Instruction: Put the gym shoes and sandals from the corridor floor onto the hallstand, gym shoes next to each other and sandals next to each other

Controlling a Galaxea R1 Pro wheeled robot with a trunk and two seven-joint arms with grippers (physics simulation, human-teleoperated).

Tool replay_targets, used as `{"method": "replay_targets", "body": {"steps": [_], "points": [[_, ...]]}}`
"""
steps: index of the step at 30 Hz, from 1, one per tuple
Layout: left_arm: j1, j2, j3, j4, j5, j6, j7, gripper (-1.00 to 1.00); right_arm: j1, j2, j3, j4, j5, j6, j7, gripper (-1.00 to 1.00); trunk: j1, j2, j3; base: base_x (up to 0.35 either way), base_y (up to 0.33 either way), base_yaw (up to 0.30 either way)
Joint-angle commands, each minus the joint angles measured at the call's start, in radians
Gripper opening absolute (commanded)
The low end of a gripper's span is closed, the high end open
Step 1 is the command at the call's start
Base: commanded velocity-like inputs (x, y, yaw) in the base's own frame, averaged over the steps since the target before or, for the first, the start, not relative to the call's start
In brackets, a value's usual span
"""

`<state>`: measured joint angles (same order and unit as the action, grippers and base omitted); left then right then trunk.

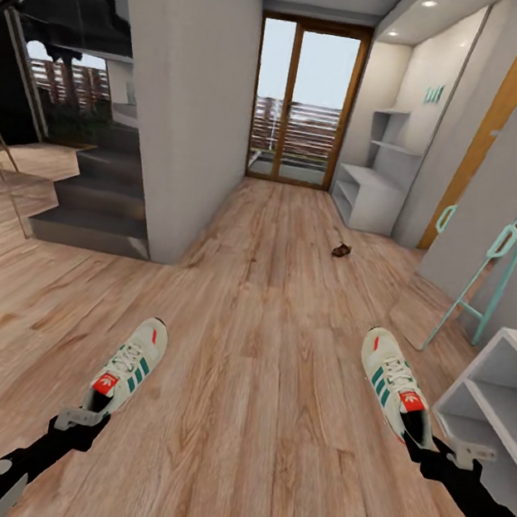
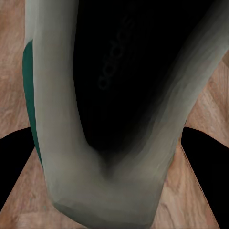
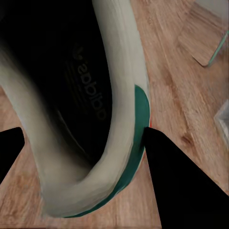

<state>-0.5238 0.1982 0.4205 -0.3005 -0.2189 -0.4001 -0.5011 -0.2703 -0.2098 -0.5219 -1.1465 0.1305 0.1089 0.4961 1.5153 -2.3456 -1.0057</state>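
My left gripper (image 1: 89, 414) is shut on the heel of one cream-white gym shoe (image 1: 127, 371), toe pointing away from me. In the left wrist view that shoe's dark opening (image 2: 119, 86) sits between the black fingers (image 2: 205, 167). My right gripper (image 1: 422, 444) is shut on the heel of the other gym shoe (image 1: 393, 384); its collar and green heel patch (image 3: 138, 114) lie against one finger (image 3: 181, 191). Far down the corridor floor (image 1: 266, 310) lies a small dark-brown sandal (image 1: 342, 250); I cannot tell if it is one or two. The hallstand (image 1: 370, 195) stands at the far right wall.
A plain grey two-shelf bench (image 1: 494, 399) is close on my right, beside a teal frame (image 1: 504, 249) leaning on a grey panel. Grey stairs (image 1: 99, 207) and a thick wall (image 1: 193, 96) are on the left. A glass door (image 1: 303, 102) ends the corridor.
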Motion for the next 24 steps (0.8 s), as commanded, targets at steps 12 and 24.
{"method": "replay_targets", "body": {"steps": [12,24], "points": [[0.0,-0.003,0.009,0.003,-0.008,-0.005,-0.003,-1.0,-0.001,0.15,-0.002,0.253,-0.007,-0.268,-0.083,-1.0,0.0,0.0,-0.001,0.341,0.0,-0.024],[0.001,-0.008,0.009,0.005,-0.007,-0.005,0.024,-1.0,-0.001,0.206,0.002,0.324,0.0,-0.343,-0.216,-1.0,0.0,0.0,-0.001,0.341,0.0,0.0]]}}
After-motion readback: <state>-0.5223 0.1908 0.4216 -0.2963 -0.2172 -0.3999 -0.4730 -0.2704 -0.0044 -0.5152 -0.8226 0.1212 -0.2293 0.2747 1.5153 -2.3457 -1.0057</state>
